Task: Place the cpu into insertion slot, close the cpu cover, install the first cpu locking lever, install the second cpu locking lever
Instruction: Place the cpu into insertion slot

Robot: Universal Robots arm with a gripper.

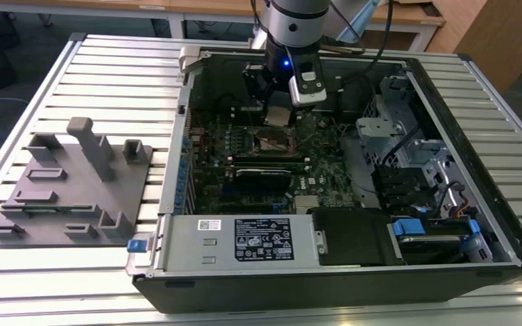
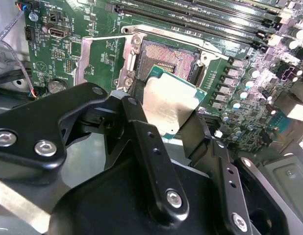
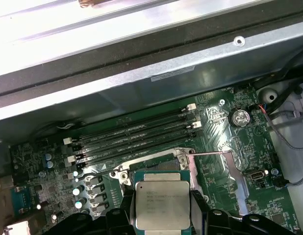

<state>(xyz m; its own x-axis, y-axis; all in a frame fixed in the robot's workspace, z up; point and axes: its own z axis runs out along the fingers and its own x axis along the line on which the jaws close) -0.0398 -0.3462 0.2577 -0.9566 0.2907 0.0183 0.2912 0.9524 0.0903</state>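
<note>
Since the socket had to be reached from above, the slatted bench (image 1: 107, 75) was loaded with a computer case (image 1: 352, 288) laid open, its motherboard (image 1: 320, 159) turned upward. The cpu (image 3: 162, 205) was gripped by two opposite edges in the part-open claw (image 2: 164, 115), so its metal face was left uncovered. In the exterior view it was held at about 12 o'clock of the insertion slot (image 1: 274, 144), apparently unseated. The cpu cover (image 2: 78, 61) was swung open beside the slot, leaving the socket free.
</note>
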